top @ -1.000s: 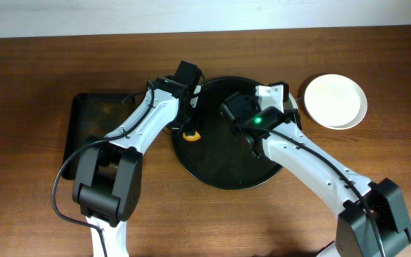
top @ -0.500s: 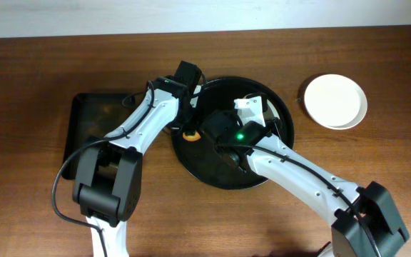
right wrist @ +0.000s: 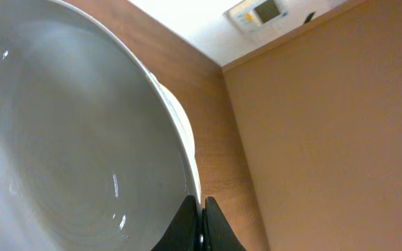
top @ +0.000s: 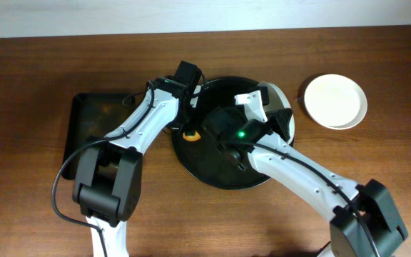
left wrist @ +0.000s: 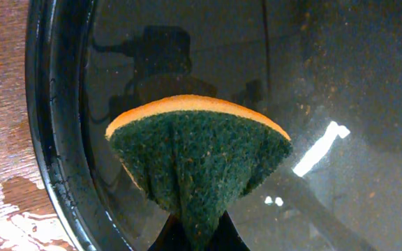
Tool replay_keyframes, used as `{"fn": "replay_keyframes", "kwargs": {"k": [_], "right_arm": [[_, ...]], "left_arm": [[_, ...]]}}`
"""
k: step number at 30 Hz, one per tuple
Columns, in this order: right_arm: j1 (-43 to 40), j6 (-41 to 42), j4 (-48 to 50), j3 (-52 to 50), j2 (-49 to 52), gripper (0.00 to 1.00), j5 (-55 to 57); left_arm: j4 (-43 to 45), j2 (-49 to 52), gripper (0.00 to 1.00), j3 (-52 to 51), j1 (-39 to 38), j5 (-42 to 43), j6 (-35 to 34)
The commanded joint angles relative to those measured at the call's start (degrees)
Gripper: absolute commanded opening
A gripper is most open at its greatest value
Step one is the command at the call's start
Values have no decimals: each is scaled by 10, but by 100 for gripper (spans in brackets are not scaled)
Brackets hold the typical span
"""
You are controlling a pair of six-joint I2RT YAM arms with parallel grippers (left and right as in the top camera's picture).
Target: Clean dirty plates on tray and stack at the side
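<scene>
No legible text, brand, number or label in any of the three views. Right wrist view, upper right of frame: small wall panel (right wrist: 259, 12) with a pale display; its characters are too small to read.

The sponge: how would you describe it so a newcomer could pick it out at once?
Find the large round black tray in the middle of the wooden table. At its left rim, the left pincer pinches a small sponge. It alone has a dark green scouring face on an orange backing; its neighbours are plain black or white.
</scene>
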Motion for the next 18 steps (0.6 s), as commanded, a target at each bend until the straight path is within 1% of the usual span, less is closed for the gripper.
{"fn": "replay_keyframes", "kwargs": {"k": [1,8,11,18], "right_arm": [[-7,-4,-2,-12,28,4,-14],[-5,-14,-2,-14,34,4,-86],[-5,-14,-2,-14,34,4,-137],[-6,-14,-1,-13,24,4,-156]], "left_arm": [[-2,-18,0,10,1,10,7],[-2,-18,0,10,1,10,7],[-1,-18,0,10,2,10,7],[0,-18,0,10,2,10,7]]}}
